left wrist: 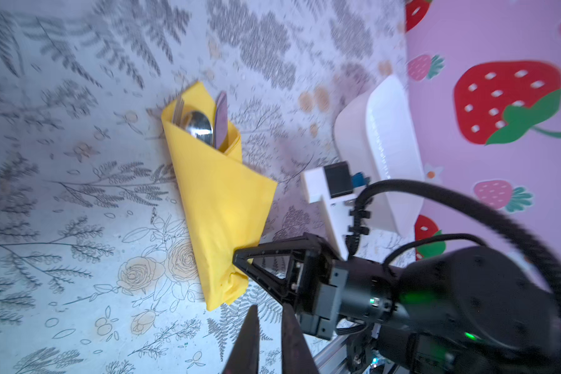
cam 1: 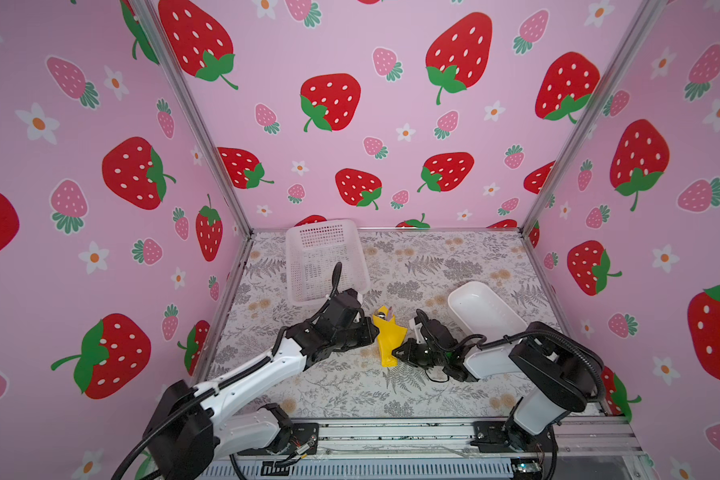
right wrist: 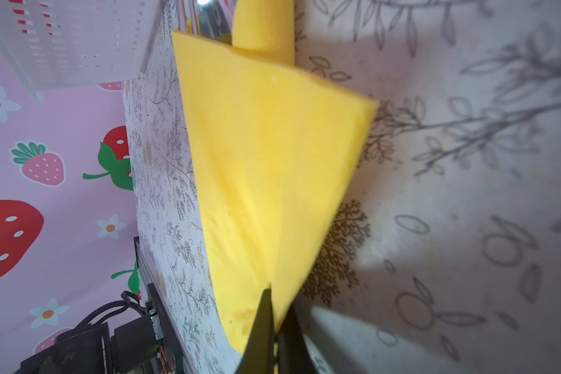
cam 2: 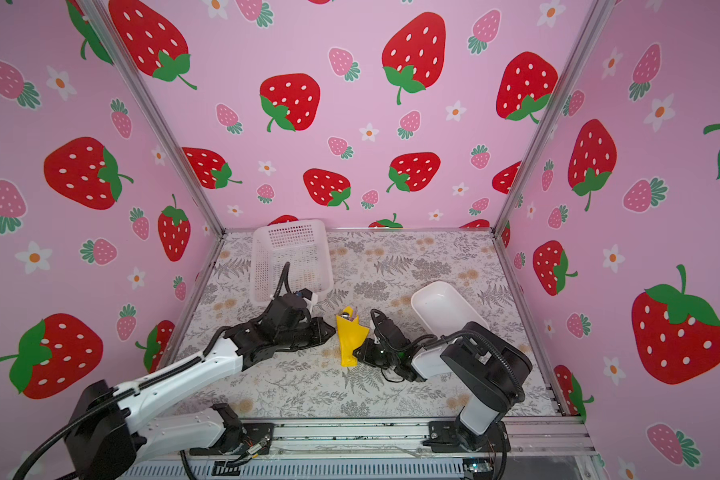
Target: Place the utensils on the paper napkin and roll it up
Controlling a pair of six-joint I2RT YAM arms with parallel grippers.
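Note:
The yellow paper napkin [cam 1: 387, 343] [cam 2: 350, 343] lies in the middle of the table, wrapped into a cone around the utensils [cam 1: 385, 314]. In the left wrist view the napkin [left wrist: 220, 200] shows a fork [left wrist: 177, 108], a spoon bowl [left wrist: 199, 124] and a dark knife blade [left wrist: 221, 119] sticking out of its open end. My right gripper [cam 1: 395, 353] [right wrist: 272, 299] is shut on a fold at the narrow end of the napkin [right wrist: 266, 162]. My left gripper [cam 1: 374, 332] [left wrist: 270, 312] hangs just left of the napkin, narrowly open and holding nothing.
A white mesh basket [cam 1: 325, 257] [cam 2: 291, 253] stands at the back left, right behind the left arm. A white oblong tray [cam 1: 483, 307] [cam 2: 445, 303] sits at the right, next to the right arm. Strawberry-print walls close in the table on three sides.

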